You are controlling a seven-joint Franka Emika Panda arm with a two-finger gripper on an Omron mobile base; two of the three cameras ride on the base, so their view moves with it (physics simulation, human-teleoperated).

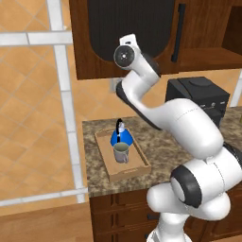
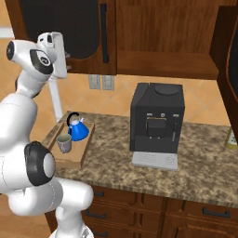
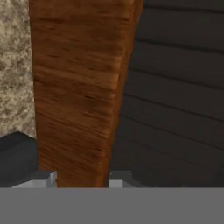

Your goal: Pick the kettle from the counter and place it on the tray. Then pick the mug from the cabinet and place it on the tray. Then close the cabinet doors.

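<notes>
I see a glossy blue kettle (image 1: 122, 138), matt light-wood tray (image 1: 138, 166), rough speckled granite counter (image 2: 200, 162), grained dark-wood cabinet doors (image 3: 78, 87), matt black coffee machine (image 2: 157, 116).

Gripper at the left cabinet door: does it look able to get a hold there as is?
No. In the hand view the door's flat face lies beyond the two fingertips, no edge in the gap. Whether the pads already touch the wood I cannot tell.

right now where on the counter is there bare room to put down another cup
Bare counter lies right of the coffee machine, up to the bottle at the far right edge, and along the front edge before the machine. The tray is crowded at its back, where kettle and mug stand close together; its front part is bare.
</notes>
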